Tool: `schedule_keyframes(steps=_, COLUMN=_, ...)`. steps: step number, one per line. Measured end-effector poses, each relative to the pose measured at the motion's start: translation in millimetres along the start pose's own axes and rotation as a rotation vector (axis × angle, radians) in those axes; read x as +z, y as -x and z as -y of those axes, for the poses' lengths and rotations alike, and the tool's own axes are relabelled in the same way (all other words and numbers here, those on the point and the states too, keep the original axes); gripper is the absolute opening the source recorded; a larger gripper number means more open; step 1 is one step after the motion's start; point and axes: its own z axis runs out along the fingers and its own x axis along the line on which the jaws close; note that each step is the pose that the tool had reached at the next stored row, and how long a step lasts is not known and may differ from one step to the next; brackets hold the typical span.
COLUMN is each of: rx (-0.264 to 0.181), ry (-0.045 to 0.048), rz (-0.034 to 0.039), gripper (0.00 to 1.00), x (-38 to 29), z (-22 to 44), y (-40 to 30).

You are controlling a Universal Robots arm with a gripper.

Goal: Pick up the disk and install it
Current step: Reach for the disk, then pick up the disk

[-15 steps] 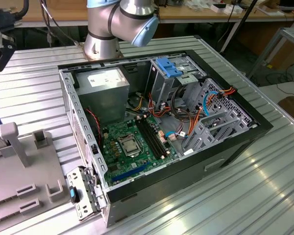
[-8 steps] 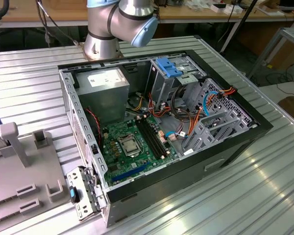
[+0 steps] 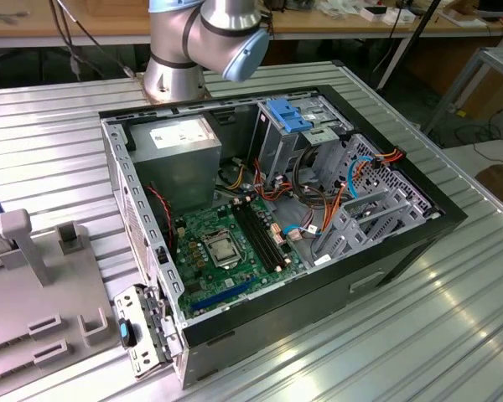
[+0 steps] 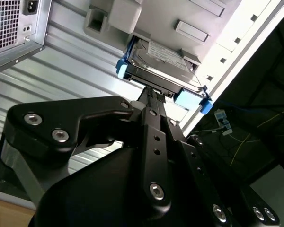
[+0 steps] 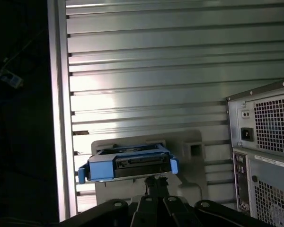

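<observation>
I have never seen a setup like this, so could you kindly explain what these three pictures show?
It is one robot arm standing on a ribbed metal table. The exterior view comes from a camera off the arm: it shows an open computer case lying on its side, with a grey holder on the exterior view's left. The two wrist views come from cameras riding on the arm. In both wrist views, the black gripper reaches to the disk, a silver drive in blue rails, by that grey holder. The gripper is at the disk's edge; it does not grip it.
</observation>
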Motion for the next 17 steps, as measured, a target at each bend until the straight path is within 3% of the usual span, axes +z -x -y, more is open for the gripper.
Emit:
schedule_keyframes(steps=6, rx=0.000, ry=0.0000, rz=0.0000, gripper=0.11, x=-0.6, z=2.1, y=-28.9)
schedule_keyframes(steps=7, rx=0.000, ry=-0.0001, rz=-0.0001, gripper=0.11, x=-0.9, z=2.9, y=-38.9)
schedule_keyframes(steps=8, rx=0.000, ry=0.0000, rz=0.0001, gripper=0.11, x=-0.9, z=3.3, y=-43.9)
schedule_keyframes(steps=17, rx=0.000, ry=0.0000, rz=0.0000, gripper=0.11, x=-1.0, z=3.3, y=-44.4)
